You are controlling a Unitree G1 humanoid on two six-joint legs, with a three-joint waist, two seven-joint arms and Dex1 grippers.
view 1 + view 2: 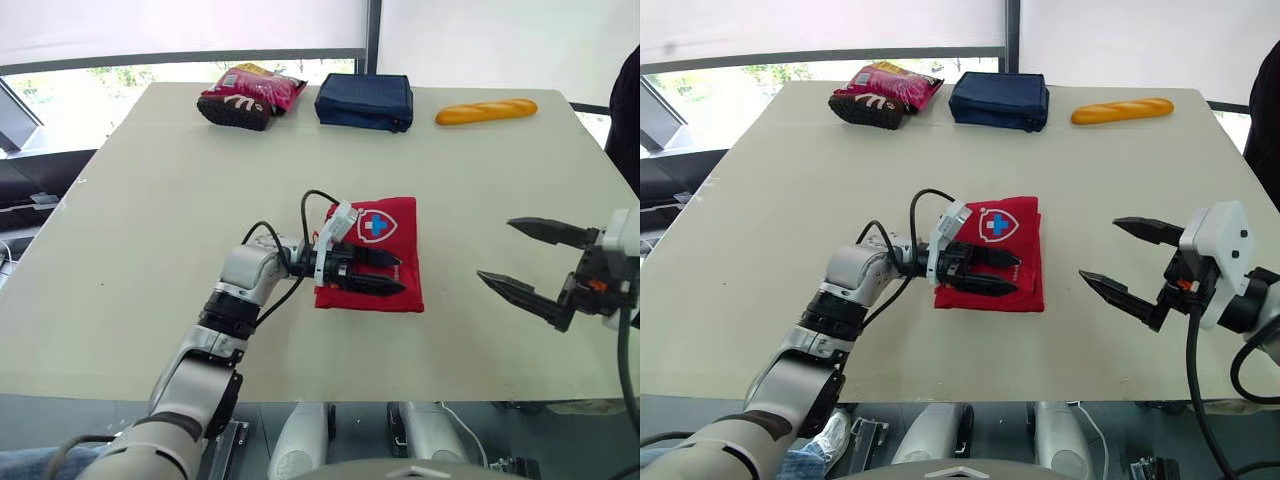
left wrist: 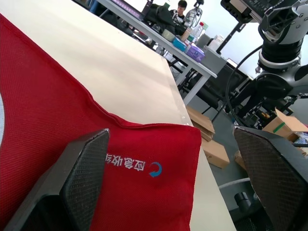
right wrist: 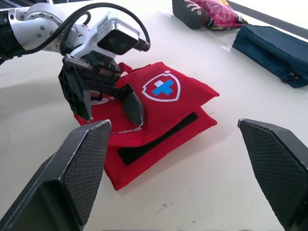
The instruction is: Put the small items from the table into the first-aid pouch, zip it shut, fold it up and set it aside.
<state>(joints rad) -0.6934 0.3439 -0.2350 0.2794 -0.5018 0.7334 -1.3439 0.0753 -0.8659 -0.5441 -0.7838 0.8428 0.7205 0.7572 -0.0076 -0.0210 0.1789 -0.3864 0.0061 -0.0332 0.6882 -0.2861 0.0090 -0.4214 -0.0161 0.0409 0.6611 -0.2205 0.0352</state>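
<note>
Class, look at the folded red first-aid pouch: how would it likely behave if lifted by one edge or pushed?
The red pouch is woven cloth in loose layers, so it would probably droop and unfold. Lying flat, it should slide, not roll. It looks thin, so likely light.

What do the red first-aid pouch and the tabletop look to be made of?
Red first-aid pouch: woven fabric, likely synthetic, with a matte finish. The left wrist view shows a fine weave, a seamed edge and printed lettering.
Tabletop: smooth, hard, cream surface, possibly laminate. It is even and seamless, and the core is not visible.
</note>
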